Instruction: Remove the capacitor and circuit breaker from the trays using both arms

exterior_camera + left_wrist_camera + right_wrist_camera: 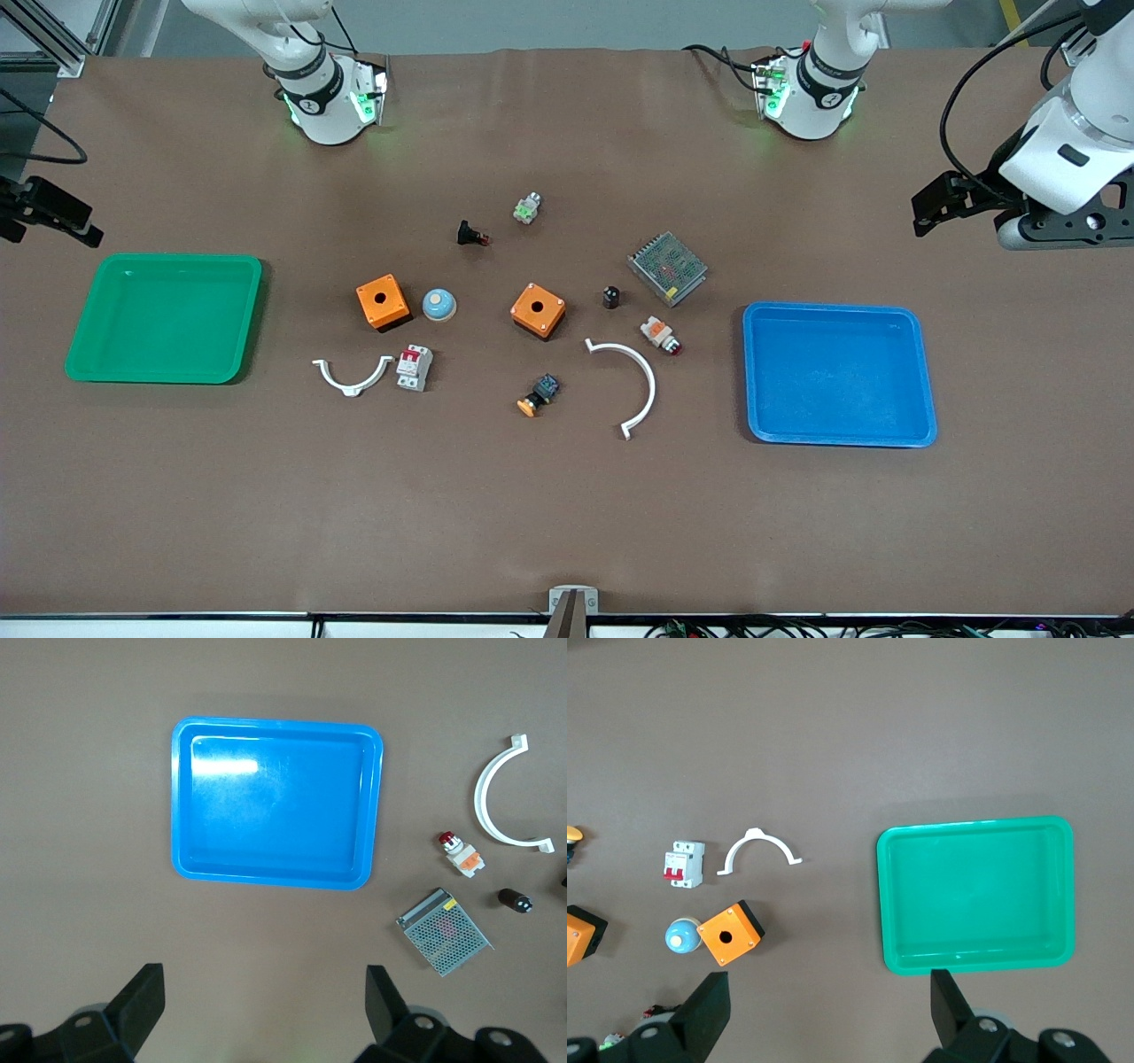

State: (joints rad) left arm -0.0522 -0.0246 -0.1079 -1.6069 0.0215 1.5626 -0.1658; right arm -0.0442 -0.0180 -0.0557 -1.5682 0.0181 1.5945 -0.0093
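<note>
The capacitor (610, 297), a tiny black cylinder, lies mid-table between an orange box and the mesh-covered metal box; it also shows in the left wrist view (514, 900). The breaker (413, 366), light grey with a red lever, lies beside a small white clip; it also shows in the right wrist view (683, 865). My left gripper (952, 206) hangs open and empty over bare table beside the blue tray (837, 372), as its wrist view (264, 1001) shows. My right gripper (53, 217) hangs open and empty over bare table beside the green tray (159, 319), as its wrist view (831, 1005) shows.
Two orange boxes (383, 302) (538, 310), a blue dome button (438, 305), two white curved clips (353, 377) (633, 381), a mesh metal box (667, 268), a white-and-orange push-button (660, 335), an orange-capped button (539, 396), a black red-tipped part (471, 235) and a green-white part (527, 209) lie mid-table.
</note>
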